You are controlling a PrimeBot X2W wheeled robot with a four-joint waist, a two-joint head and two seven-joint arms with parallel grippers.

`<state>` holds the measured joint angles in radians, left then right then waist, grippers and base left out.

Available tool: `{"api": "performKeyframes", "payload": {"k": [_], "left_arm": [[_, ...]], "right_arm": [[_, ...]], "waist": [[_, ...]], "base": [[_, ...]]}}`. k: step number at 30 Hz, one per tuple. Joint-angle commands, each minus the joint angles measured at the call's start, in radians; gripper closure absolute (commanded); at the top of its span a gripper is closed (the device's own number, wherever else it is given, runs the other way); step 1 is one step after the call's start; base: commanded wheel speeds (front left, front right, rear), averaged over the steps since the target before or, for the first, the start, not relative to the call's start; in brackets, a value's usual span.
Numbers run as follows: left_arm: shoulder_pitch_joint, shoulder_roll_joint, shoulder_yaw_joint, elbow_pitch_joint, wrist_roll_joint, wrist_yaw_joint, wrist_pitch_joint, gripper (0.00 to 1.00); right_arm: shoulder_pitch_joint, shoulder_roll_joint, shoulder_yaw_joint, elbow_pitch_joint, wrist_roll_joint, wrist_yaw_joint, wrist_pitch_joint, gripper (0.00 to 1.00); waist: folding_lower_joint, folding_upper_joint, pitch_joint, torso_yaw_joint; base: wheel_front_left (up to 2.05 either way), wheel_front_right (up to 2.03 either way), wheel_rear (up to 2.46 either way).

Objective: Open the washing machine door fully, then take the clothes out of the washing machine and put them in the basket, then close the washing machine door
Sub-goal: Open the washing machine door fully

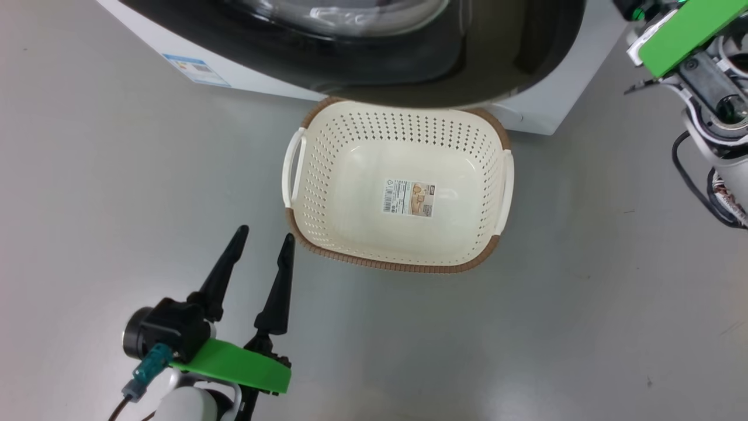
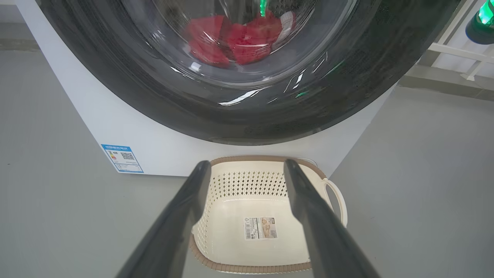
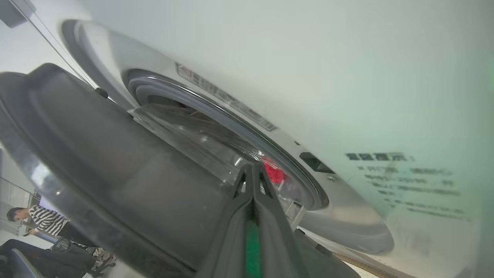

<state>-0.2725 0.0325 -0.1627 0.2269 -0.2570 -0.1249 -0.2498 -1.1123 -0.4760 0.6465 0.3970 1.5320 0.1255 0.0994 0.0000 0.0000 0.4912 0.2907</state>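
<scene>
Op: Quick status pls. Where are the clothes sitting?

Me: The clothes (image 2: 235, 42) are lying inside the washing machine (image 2: 154, 143), red w/ some white, showing thru the glass of the washing machine door (image 2: 270, 119).

Op: Door doing what?

Me: It's standing partly swung out from the washing machine's front. The grey gasket (image 3: 154, 88) is showing in the gap, a scrap of red peeking past it.

Op: Basket?

Me: The basket (image 1: 397, 266) is sitting on the floor (image 1: 117, 175) right in front of the washing machine, sticker (image 1: 409, 199) showing on its bottom, far rim tucking under the door's black rim (that's how it's looking from my head cam, anyway).

Op: Claws?

Me: My left claw (image 1: 264, 234) is hanging out in front of the washing machine, farther off than the basket, toward the corner w/ the blue label (image 1: 196, 69). It's spreading its fingers (image 1: 279, 286) wide, gripping nothing. My right claw (image 3: 252, 170) is squeezing its two fingers tight together, holding nothing, tips poking into the gap at the washing machine's opening, beside the door's glass. Can't tell if they're touching it.

Op: Anyone near?

Me: A person (image 3: 42, 220) in a striped top is showing past the door's edge, well apart from the washing machine.
</scene>
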Motion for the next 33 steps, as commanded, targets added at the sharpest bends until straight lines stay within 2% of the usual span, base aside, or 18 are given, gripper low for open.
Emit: {"api": "performKeyframes", "payload": {"k": [1,17,33], "left_arm": [[-0.015,0.018,0.034,-0.017,-0.003,-0.006,-0.012,0.00],[0.032,0.018,0.055,-0.015,0.022,-0.006,-0.012,0.00],[0.063,0.018,0.069,-0.022,0.028,-0.006,-0.012,0.00]], "right_arm": [[0.026,0.026,0.029,-0.036,0.016,0.005,0.023,1.00],[0.152,0.043,0.111,-0.111,0.033,0.005,0.056,1.00],[0.225,0.058,0.156,-0.183,0.035,0.005,0.061,1.00]], "waist": [[0.0000,0.0000,-0.011,-0.003],[0.0000,0.0000,-0.119,-0.037],[0.0000,0.0000,-0.156,-0.052]], "base": [[0.00,0.00,0.00],[0.00,0.00,0.00],[0.00,0.00,0.00]]}}
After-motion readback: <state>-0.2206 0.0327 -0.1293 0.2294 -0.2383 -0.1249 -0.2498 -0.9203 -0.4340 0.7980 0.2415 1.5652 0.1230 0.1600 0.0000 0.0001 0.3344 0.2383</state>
